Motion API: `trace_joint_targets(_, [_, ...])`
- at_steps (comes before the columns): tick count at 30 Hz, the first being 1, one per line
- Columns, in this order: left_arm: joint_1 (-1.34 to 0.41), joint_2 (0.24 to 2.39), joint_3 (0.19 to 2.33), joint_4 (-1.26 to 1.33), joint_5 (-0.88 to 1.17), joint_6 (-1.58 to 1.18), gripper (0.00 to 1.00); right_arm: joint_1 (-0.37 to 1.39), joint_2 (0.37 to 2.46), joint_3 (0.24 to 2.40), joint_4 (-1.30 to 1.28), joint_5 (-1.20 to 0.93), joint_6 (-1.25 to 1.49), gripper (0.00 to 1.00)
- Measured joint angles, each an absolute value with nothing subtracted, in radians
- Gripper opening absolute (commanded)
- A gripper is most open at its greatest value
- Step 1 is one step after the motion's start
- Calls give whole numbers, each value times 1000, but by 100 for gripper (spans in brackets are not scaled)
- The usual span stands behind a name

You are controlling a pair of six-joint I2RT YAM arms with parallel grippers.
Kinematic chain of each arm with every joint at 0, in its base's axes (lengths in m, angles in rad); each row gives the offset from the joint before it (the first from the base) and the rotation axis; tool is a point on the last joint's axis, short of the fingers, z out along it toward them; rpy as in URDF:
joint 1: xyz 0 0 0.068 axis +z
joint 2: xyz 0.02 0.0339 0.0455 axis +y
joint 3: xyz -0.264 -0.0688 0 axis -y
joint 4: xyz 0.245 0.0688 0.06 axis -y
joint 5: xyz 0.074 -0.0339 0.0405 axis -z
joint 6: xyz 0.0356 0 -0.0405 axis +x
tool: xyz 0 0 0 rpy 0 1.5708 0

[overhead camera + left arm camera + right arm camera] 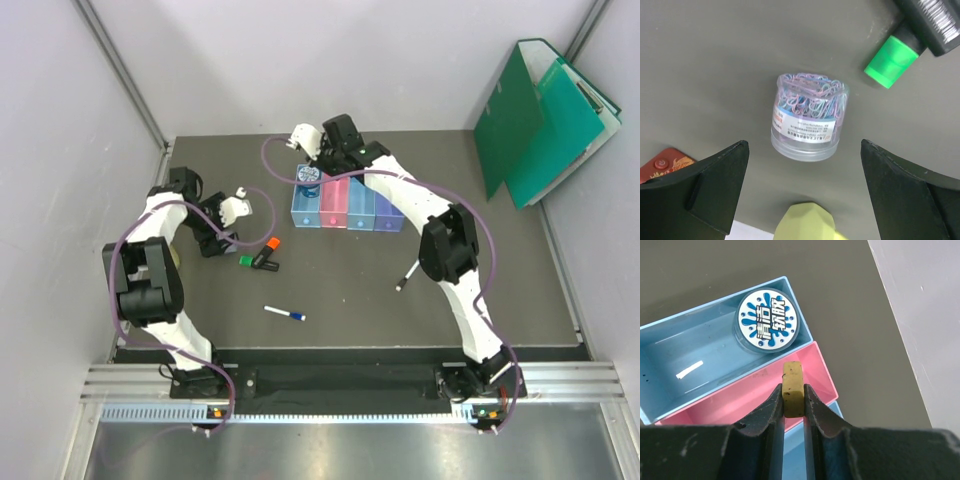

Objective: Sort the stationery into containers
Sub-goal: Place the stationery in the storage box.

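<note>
R gripper (793,394): narrow, pinching tan eraser (792,376) betw. both fingers; eraser's top pokes past the tips.
Eraser pos.: above bin row (345,227), over pink bin (740,400), close to that bin's far short wall; height above the rim can't be told.
Pink bin: 2nd from row's left end, long walls touching its neighbours.
Light-blue end bin (690,360): row's left end; blue round tub of cleaning putty (767,320) lies flat inside at the far end, spanning nearly wall to wall.
L gripper (804,146): wide open, fingers (715,190) either side of clear jar of paper clips (807,117), not touching it.
Jar pos.: on dark mat (350,300), left of row, well apart.
Green highlighter (890,62): just beyond jar, near-left of row.
Orange-and-black highlighter (268,248): beside the green one, same side of row.
White pen w/ blue cap (285,314): well to the near side of row, alone on the mat.
Black-and-white marker (407,277): near side of row's right end, by R arm's elbow.
Open room: broad strip of mat betw. row's near edge and pen.
Green folders (545,120): lean at the far-right corner, well apart from row's right end.
</note>
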State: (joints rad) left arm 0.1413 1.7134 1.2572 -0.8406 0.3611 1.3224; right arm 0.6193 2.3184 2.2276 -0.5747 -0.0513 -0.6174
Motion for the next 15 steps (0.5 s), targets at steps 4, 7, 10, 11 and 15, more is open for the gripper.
trace_joint_targets(4, [142, 1736, 1289, -854, 397, 1311, 97, 619, 2329, 2228, -566, -47, -618, 5])
trace_joint_targets(7, [141, 1742, 1300, -856, 413, 1311, 97, 619, 2340, 2228, -565, -44, -618, 5])
trace_joint_targets(10, [135, 1742, 1300, -860, 424, 1311, 97, 619, 2357, 2242, -564, -42, -619, 5])
trace_joint_targets(11, [134, 1742, 1300, -860, 427, 1311, 97, 619, 2362, 2248, -563, -41, -619, 5])
trace_joint_targets(15, [125, 1744, 1300, -861, 431, 1311, 97, 619, 2368, 2260, -560, -39, -618, 5])
